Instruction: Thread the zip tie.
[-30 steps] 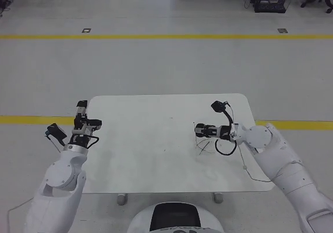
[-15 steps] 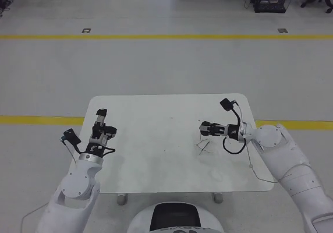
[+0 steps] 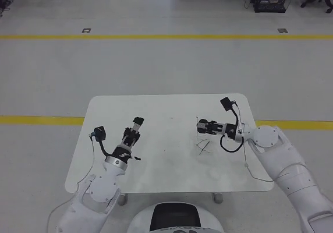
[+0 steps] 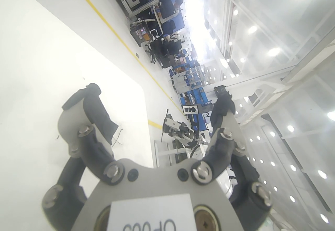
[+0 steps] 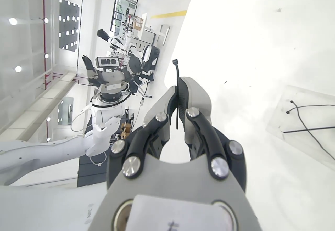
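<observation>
Zip tie point(image 5: 178, 85) is pinched lengthwise in the right end effector point(image 3: 202, 126) above the worktop point(image 3: 166, 110), head end protruding toward the table's far edge; the left end effector point(image 3: 136, 123) hangs spread and empty above the worktop.

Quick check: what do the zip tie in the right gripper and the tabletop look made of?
Zip tie: thin black strip with a small square head, looks like matte, flexible plastic, probably nylon; it stands straight, pinched in the right gripper. Table: smooth white top with rounded corners, no visible grain, likely laminate or painted board.
</observation>
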Controlling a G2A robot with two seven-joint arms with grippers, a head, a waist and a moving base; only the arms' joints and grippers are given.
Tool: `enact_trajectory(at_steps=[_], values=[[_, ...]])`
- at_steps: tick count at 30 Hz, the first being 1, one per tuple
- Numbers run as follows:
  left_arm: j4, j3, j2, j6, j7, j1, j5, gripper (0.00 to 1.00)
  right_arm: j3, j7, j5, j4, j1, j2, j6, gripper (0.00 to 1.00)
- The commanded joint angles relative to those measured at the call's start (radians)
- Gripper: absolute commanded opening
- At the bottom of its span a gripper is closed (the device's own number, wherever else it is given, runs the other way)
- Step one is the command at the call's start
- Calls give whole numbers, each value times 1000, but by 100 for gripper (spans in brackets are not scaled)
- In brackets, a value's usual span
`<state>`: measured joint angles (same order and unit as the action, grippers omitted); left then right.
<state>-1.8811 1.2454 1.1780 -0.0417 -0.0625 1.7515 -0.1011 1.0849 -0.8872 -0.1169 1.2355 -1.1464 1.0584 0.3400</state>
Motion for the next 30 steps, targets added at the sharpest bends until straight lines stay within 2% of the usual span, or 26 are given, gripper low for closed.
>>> enact_trajectory(at_steps=[1, 8, 11, 14, 17, 20, 22, 30], values=[[0, 0, 0, 1, 1, 0, 0, 100, 0, 0, 0, 0, 0, 0, 0, 0], [0, 0, 0, 1, 1, 0, 0, 100, 0, 0, 0, 0, 0, 0, 0, 0], [-2, -17, 1, -16, 7, -15, -43, 100, -4, 21, 6, 11, -6, 2, -9, 0], [7, -62, 4, -15, 11, -47, -147, 100, -6, 35, -10, 19, 0, 5, -25, 0], [26, -132, 11, -5, 19, -90, -240, 100, -11, 36, -39, 7, 11, 11, -22, 0], [60, -205, 24, 31, 17, -137, -285, 100, -28, 30, -75, -13, 24, 19, -25, 0], [74, -239, 31, 52, -10, -160, -325, 100, -37, 26, -88, -25, 33, 24, -27, 0], [74, -239, 31, 52, -10, -160, -325, 100, -37, 26, -88, -25, 33, 24, -27, 0]])
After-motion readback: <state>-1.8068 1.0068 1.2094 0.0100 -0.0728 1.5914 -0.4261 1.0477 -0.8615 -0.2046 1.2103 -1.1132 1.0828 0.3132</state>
